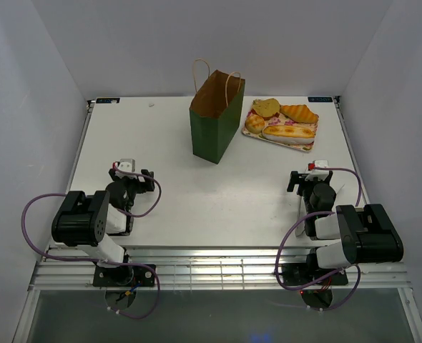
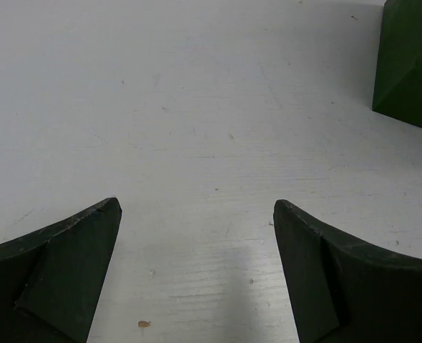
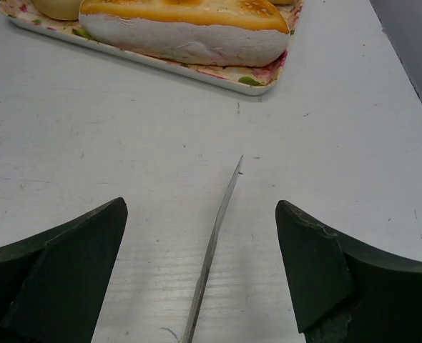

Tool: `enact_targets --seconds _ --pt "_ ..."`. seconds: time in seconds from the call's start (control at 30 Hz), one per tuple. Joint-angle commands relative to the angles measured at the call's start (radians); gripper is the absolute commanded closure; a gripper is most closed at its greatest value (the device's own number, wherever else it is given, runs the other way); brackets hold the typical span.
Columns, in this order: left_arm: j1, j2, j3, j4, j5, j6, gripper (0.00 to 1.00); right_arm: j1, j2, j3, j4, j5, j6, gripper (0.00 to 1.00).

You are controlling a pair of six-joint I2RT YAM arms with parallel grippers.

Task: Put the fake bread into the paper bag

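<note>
Fake bread (image 1: 279, 120) = four golden-brown toy pieces, all on the flat floral-patterned tray (image 1: 305, 146) at the far right corner of the white table (image 1: 197, 207): long topped baguette loaf (image 1: 290, 131) along the tray's near side, croissant (image 1: 299, 113) behind it, two roundish buns (image 1: 266, 107) (image 1: 254, 123) on the left. Tray sits close to the table's far and right edges, with the white side wall (image 1: 390, 107) just beyond, so little room on that side. Tall dark green paper bag with brown kraft inside (image 1: 216, 132) stands upright at far centre, mouth open upward, both thin tan loop handles (image 1: 199, 71) sticking up, just beside the tray's left end; touching or not, cannot tell. Left gripper (image 1: 134, 177) is low over bare table at near left, fingers spread wide and holding nothing; its wrist view shows only the bag's lower corner (image 2: 410, 64) far right, otherwise open surface. Right gripper (image 1: 311, 177) is at near right, well short of the tray, fingers also wide and empty, facing the baguette's long side (image 3: 189, 32). A thin pale sliver (image 3: 214, 243) lies on the table between the right fingers, pointing at the tray rim (image 3: 257, 80); cannot tell what it is. Purple cables (image 1: 33, 214) loop out beside both arm bases.
</note>
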Motion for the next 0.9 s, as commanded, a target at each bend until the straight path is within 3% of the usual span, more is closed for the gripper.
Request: enact_targets --seconds 0.0,0.13,0.23,0.33,0.4,0.43,0.47,0.57,0.7,0.8,0.87 --pt "0.003 -0.018 0.014 0.023 -0.003 0.014 0.02 -0.003 -0.006 0.016 0.067 0.019 -0.029 0.1" --pt "0.003 -0.064 0.024 -0.029 -0.05 0.003 0.02 -0.003 -0.005 0.016 0.065 0.017 -0.031 0.1" --pt "0.002 -0.154 0.062 -0.166 -0.103 -0.018 0.02 -0.003 -0.012 0.013 0.068 0.023 -0.031 0.1" --pt "0.0 -0.246 0.079 -0.258 -0.187 -0.044 0.02 0.044 -0.136 -0.012 0.049 0.139 -0.052 0.1" --pt "0.0 -0.329 0.083 -0.33 -0.247 -0.101 0.02 0.06 -0.237 0.037 -0.194 0.233 -0.039 0.1" --pt "0.0 -0.358 0.086 -0.362 -0.259 -0.128 0.02 0.06 -0.333 0.074 -0.321 0.267 0.048 0.1" --pt "0.0 -0.387 0.099 -0.397 -0.271 -0.151 0.02 0.06 -0.381 0.167 -0.588 0.279 0.093 0.1" --pt "0.0 -0.493 0.138 -0.566 -0.278 -0.271 0.02 0.061 -0.515 0.324 -0.999 0.287 0.227 0.1" --pt "0.0 -0.602 0.198 -0.81 -0.271 -0.444 0.02 0.058 -0.632 0.477 -1.4 0.237 0.376 0.1" --pt "0.0 -0.67 0.272 -0.96 -0.239 -0.521 0.02 0.057 -0.704 0.53 -1.563 0.099 0.408 0.1" --pt "0.0 -0.713 0.327 -1.058 -0.233 -0.581 0.02 0.054 -0.724 0.548 -1.643 0.094 0.458 0.1"
